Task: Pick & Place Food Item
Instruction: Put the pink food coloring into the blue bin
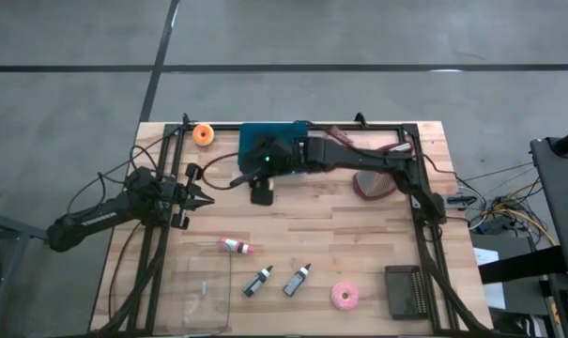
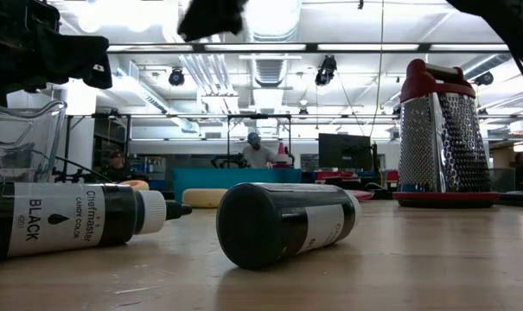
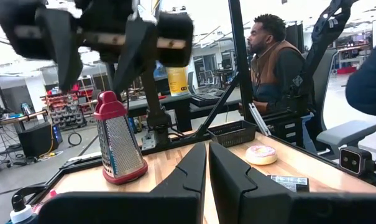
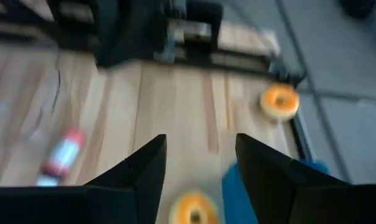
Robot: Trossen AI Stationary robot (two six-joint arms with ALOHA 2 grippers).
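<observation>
An orange doughnut [image 1: 205, 134] lies at the table's far left, also in the right wrist view [image 4: 279, 101]. A second orange ring [image 4: 194, 210] lies below my right gripper [image 4: 200, 140], beside a blue tray [image 4: 237, 186]; my right arm hides this ring from above. A pink doughnut [image 1: 345, 296] lies at the near edge. My right gripper [image 1: 259, 192] hangs open above the table's middle, tipped down toward the left, holding nothing. My left gripper [image 1: 207, 199] rests shut at the left, its fingers [image 3: 194, 177] closed together.
A red-topped grater [image 1: 373, 183] stands right of centre and a dark basket [image 1: 410, 291] at the near right. Two black bottles [image 1: 255, 280] [image 1: 298, 279], a red-capped bottle [image 1: 235, 247] and a clear container [image 1: 204, 286] lie near the front. A person [image 3: 275, 59] sits beyond the table.
</observation>
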